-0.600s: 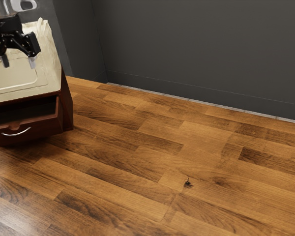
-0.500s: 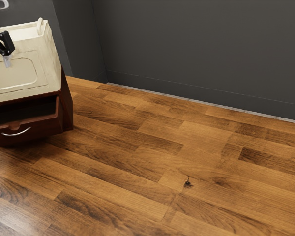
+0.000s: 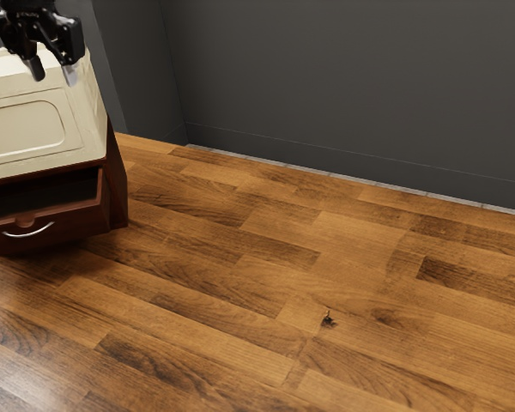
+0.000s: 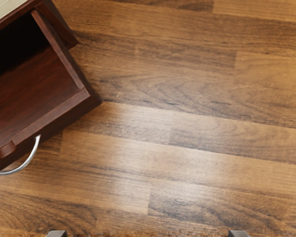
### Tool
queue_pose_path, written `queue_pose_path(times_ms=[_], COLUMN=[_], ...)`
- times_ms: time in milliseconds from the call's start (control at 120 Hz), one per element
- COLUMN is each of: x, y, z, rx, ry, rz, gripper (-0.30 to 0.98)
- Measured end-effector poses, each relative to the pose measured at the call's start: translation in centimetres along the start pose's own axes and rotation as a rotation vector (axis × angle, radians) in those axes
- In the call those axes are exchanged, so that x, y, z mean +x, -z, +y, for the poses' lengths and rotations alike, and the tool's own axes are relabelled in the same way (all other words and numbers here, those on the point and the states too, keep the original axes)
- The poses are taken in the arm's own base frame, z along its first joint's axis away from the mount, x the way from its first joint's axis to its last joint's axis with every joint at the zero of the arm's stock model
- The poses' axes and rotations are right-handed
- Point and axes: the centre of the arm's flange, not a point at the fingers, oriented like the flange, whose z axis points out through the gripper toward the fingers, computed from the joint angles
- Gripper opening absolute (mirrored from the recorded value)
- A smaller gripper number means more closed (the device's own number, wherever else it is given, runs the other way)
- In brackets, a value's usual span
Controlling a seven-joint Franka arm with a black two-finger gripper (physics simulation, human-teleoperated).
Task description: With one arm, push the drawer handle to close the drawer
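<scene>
Your claw (image 3: 54,77) is released: in the exterior view its two fingers (image 3: 36,70) stand apart, pointing downward, with a clear gap between them. That view puts it high up, in line with the upper edge of the cream block (image 3: 81,112) that sits on the dark red-brown cabinet (image 3: 116,184); you can't tell from it exactly how far the claw is in front of the block or behind its edge

The drawer (image 3: 73,225) you are working on is lower than the claw, pulled out of the cabinet, with its dark interior showing. Its curved metal handle (image 3: 28,234) is on the drawer's front, well below your claw and apart from it. In the wrist view the drawer lies off to one side of the claw, its front corner angled out over the wooden floor (image 3: 266,257), and the handle is nearer one fingertip than the other. That same floor spreads out under the claw and away from it toward the grey wall (image 3: 343,86)
</scene>
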Motion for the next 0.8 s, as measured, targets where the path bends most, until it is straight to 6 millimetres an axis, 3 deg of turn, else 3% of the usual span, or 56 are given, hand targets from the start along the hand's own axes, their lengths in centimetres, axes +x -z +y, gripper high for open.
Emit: queue_pose_path(times_ms=[75,200,342,517,692,800], x=[-0.1,-1.1,-1.6,-3.8,-6.3,-8.3], y=[-1.0,-5.3,-11.2,-17.8,-20.7,-21.4], z=[0.4,0.2,-0.4,-0.6,-2.5,-3.6], rx=[0.017,0.051,0.064,0.045,0.019,0.006], ry=[0.004,0.022,0.051,0.096,0.192,0.252], rz=[-0.034,-0.138,-0.216,-0.226,-0.174,-0.137], gripper=[0.16,0.03,-0.04,-0.08,-0.09,-0.10])
